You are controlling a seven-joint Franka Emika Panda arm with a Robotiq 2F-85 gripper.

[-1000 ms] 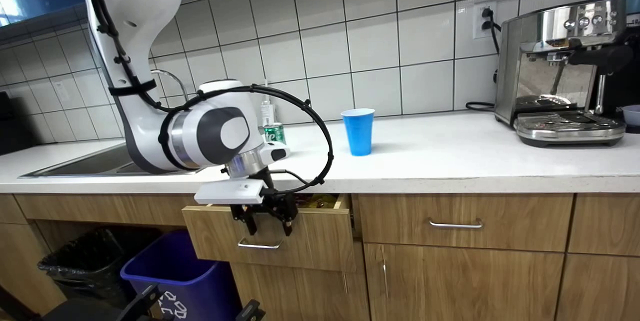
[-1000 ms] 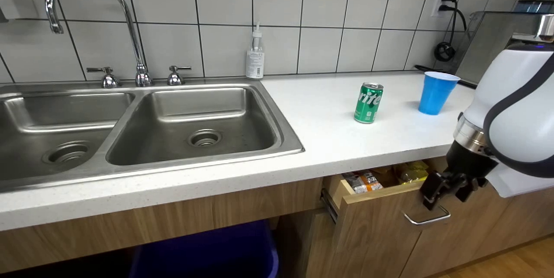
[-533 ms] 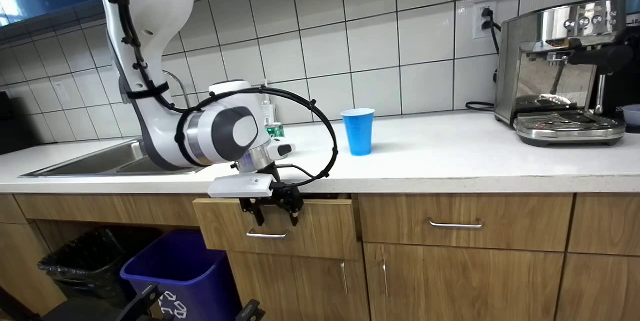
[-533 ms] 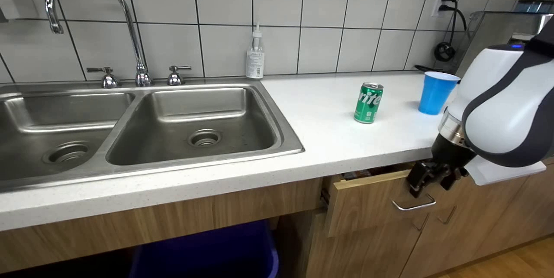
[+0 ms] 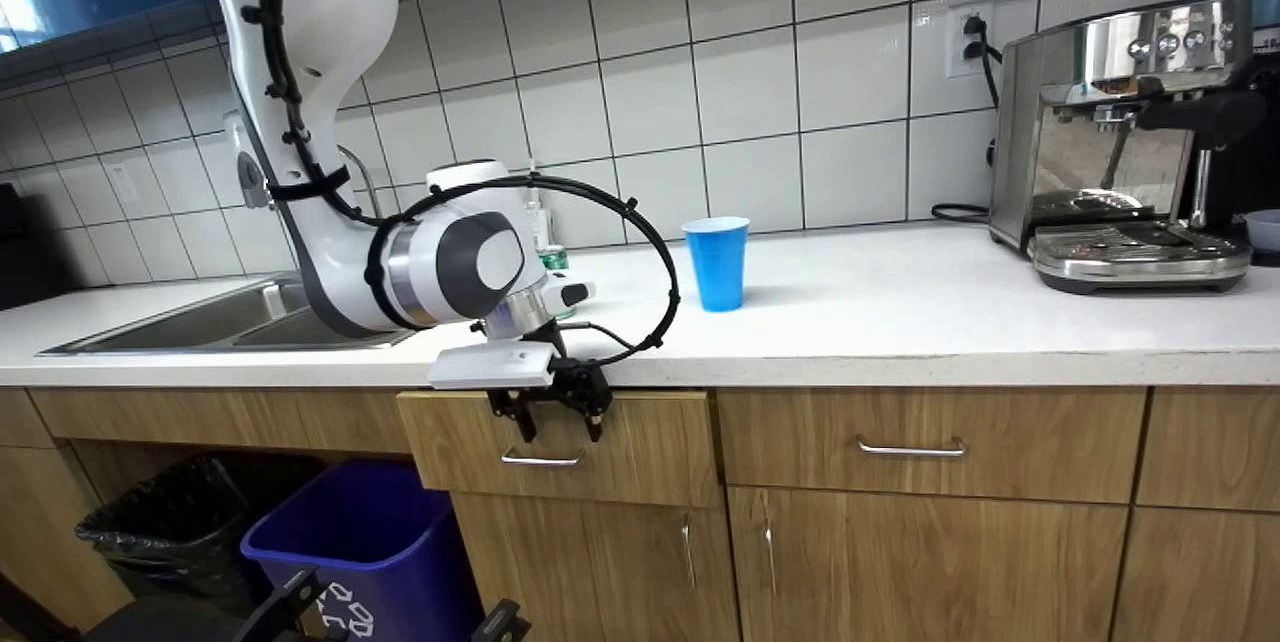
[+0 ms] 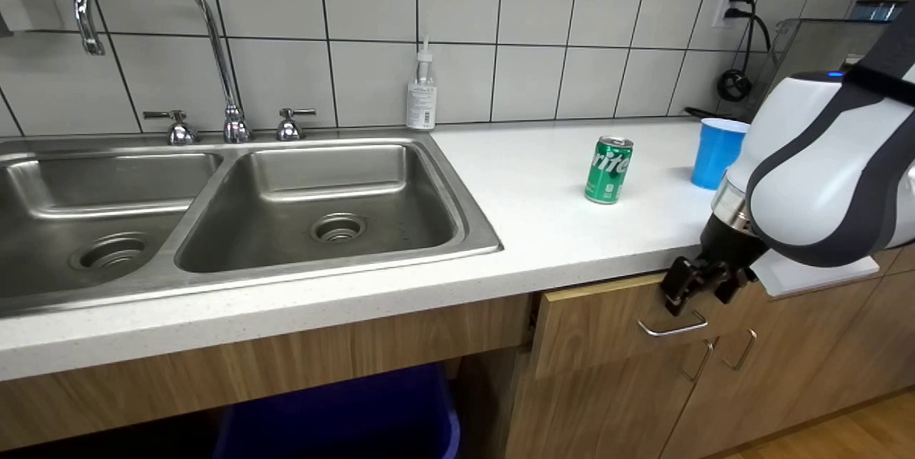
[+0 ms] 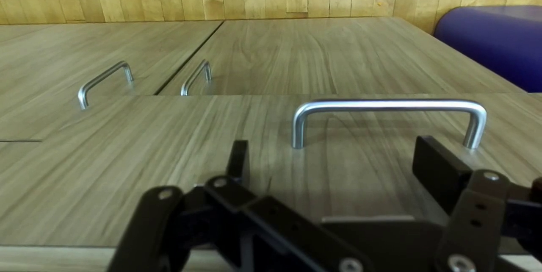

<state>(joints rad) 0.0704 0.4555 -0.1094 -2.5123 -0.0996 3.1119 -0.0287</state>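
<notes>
My gripper (image 5: 562,432) points down in front of a wooden drawer front (image 5: 650,452), with its fingers wide apart and nothing between them. The drawer sticks out slightly from the cabinet; its top edge shows under the countertop in both exterior views. Just below the fingertips is the drawer's silver bar handle (image 6: 673,330). In the wrist view the handle (image 7: 389,104) lies beyond the fingers (image 7: 440,166), not held. The gripper is close against the drawer front, but contact is hard to judge. On the counter above stand a green can (image 6: 609,170) and a blue cup (image 5: 717,264).
A double sink (image 6: 472,230) with faucet lies beside the can, a clear bottle (image 6: 422,94) behind it. An espresso machine (image 5: 1110,142) stands at the far end of the counter. Below are a blue bin (image 5: 350,542) and a black-lined bin (image 5: 190,512). Another drawer (image 5: 930,432) adjoins.
The drawer has slid inward toward the cabinet, and the packets inside have gone out of sight. My gripper has moved along with it, fingers still spread. Can and cup have stayed put.
</notes>
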